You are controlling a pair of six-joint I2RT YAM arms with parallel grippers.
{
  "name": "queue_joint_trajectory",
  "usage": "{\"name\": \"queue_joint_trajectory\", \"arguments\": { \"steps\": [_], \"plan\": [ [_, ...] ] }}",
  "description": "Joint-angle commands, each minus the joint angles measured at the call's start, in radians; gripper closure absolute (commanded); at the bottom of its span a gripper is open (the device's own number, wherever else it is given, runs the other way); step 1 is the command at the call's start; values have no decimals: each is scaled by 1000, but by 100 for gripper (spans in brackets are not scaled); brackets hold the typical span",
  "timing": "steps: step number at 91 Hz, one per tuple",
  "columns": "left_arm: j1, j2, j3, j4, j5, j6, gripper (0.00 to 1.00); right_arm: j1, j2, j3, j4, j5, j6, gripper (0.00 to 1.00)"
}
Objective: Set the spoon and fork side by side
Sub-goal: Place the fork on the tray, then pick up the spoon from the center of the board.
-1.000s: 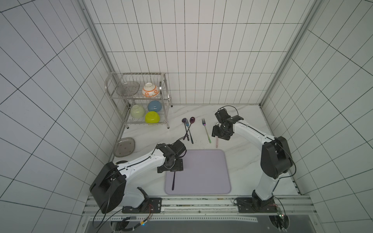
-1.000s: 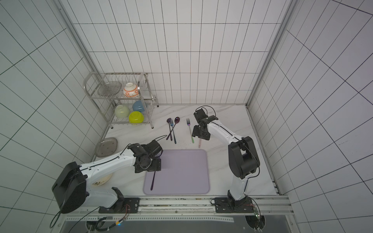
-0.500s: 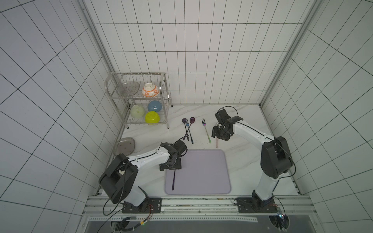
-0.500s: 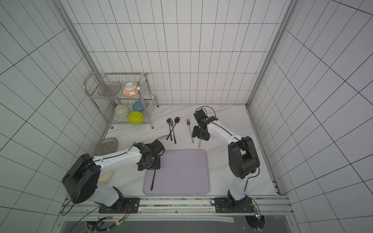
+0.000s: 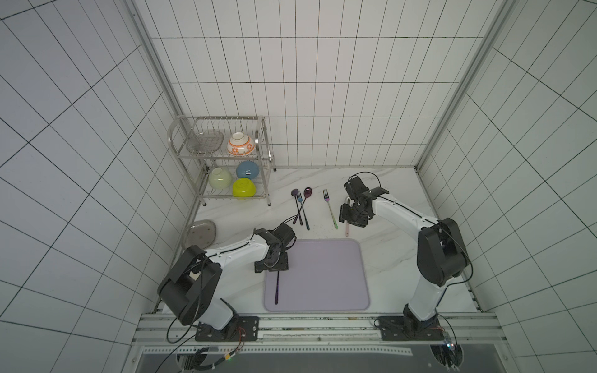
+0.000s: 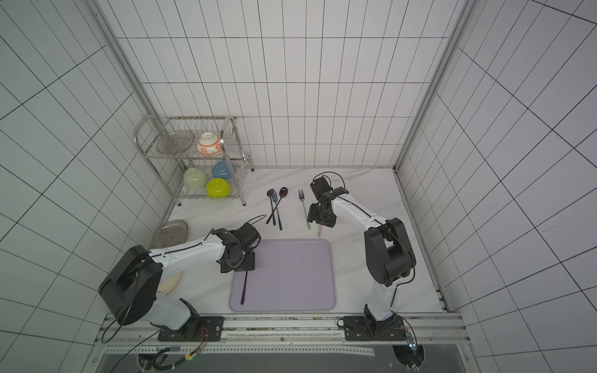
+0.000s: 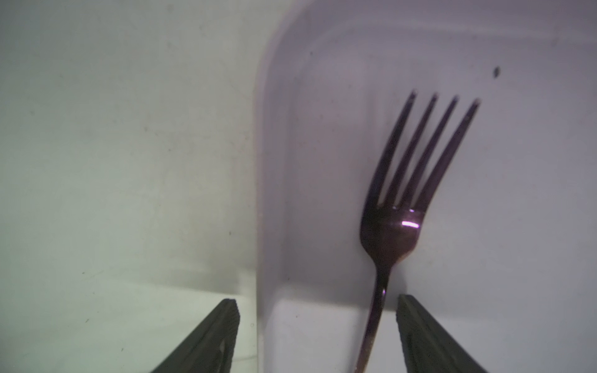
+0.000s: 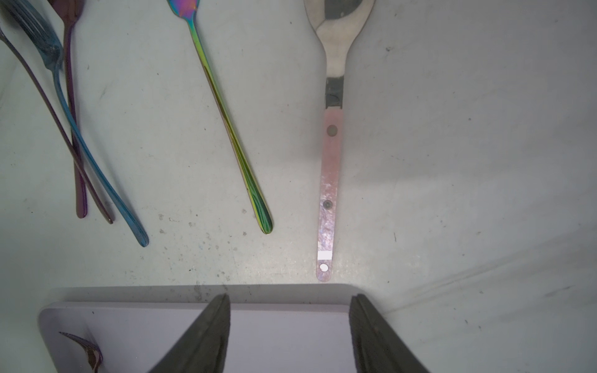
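A dark purple fork (image 5: 277, 287) (image 6: 244, 289) lies along the left side of the lilac mat (image 5: 323, 277) (image 6: 290, 274). My left gripper (image 5: 271, 266) (image 7: 318, 303) is open low over the fork's neck. The fork (image 7: 391, 222) has its handle between the jaws, close to one finger but apart from it. A pink-handled spoon (image 8: 329, 193) (image 5: 347, 231) lies on the counter just beyond the mat's far right corner. My right gripper (image 5: 352, 219) (image 8: 290, 298) hovers open above it, with nothing between its fingers.
A rainbow fork (image 5: 331, 211) (image 8: 232, 135) lies left of the pink-handled spoon. Further left, two dark spoons and a blue fork (image 5: 300, 206) cross each other. A wire rack (image 5: 223, 161) with bowls stands at the back left, and a metal plate (image 5: 198, 231) lies by the left wall.
My left gripper's jaws have narrowed around the fork's handle, and the left arm's elbow has swung inward and towards the back. The right arm has hardly moved.
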Motion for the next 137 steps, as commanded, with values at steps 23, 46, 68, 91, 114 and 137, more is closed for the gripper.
{"name": "queue_joint_trajectory", "arguments": {
  "steps": [23,46,68,91,114,137],
  "plan": [
    [2,-28,-12,23,6,-2,33,-7,-7,-12,-9,-4,-6,40],
    [3,-116,6,-19,5,-5,10,33,8,40,-18,13,-6,42],
    [4,-348,88,-186,-95,-34,2,141,156,249,-27,39,14,44],
    [4,-611,136,-303,-170,-45,2,198,397,538,-37,43,-68,57],
    [4,-818,124,-318,-209,-66,2,205,549,719,-37,20,-116,70],
    [5,-882,112,-354,-227,-74,2,231,649,848,-44,2,-154,76]
  ]
}}
